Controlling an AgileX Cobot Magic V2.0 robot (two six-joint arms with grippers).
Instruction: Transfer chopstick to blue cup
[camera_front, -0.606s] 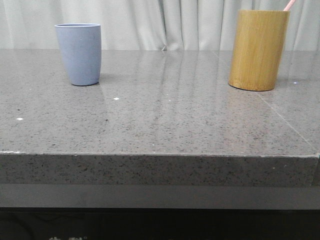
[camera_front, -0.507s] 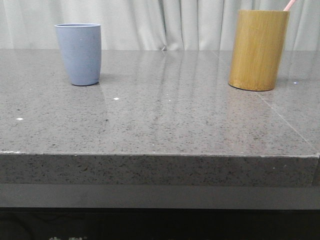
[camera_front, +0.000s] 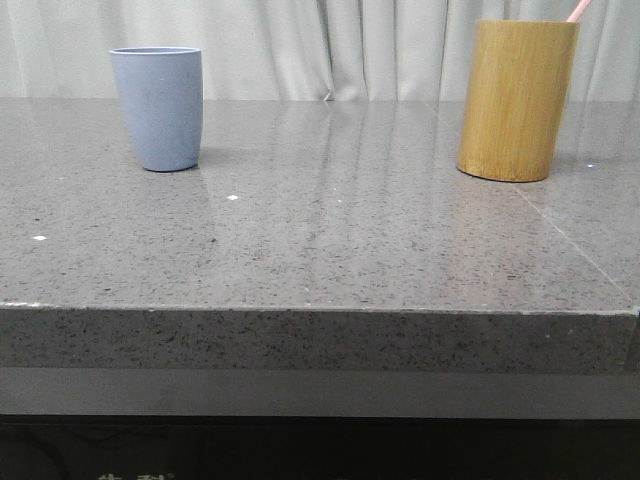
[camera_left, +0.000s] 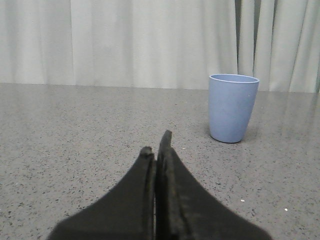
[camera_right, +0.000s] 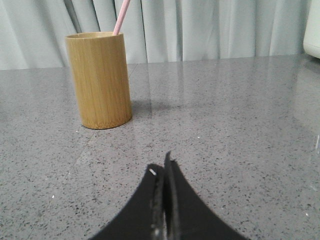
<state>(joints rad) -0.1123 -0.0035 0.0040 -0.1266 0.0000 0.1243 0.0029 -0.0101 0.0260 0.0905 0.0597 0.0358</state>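
- Jaws: left gripper (camera_left: 156, 147) clenched, black fingers pressed together w/ nothing between; right gripper (camera_right: 162, 165) likewise clenched & empty. Both sit low over the grey speckled stone bench (camera_front: 330, 250).
- Task thing: thin pale pink chopstick (camera_front: 579, 10) pokes out of the tall yellow-brown bamboo cylinder holder (camera_front: 517, 98), upper right of the front frame; just the top end shows. In the right wrist view it leans out of the holder's rim (camera_right: 122, 15), upper left of that frame.
- Target: matte periwinkle-blue handleless tumbler (camera_front: 158, 108), upper left of the front frame, well apart from the holder; upright, mouth open.
- Step in hand, as I judge it: reach hasn't begun. Right arm is the natural pick, holder is ahead of it. Release the jaws first, come in above the rim, pinch the exposed end, lift straight up so the stick clears the wall w/o tipping the holder.
- Risk: stick is thin, short exposed length, could slip or swing once out.
- Around: pale pleated curtain (camera_front: 320, 45) behind; a white object at the upper right edge of the right wrist view, can't tell what. Bench btw the cups is bare, nothing blocks the carry across.
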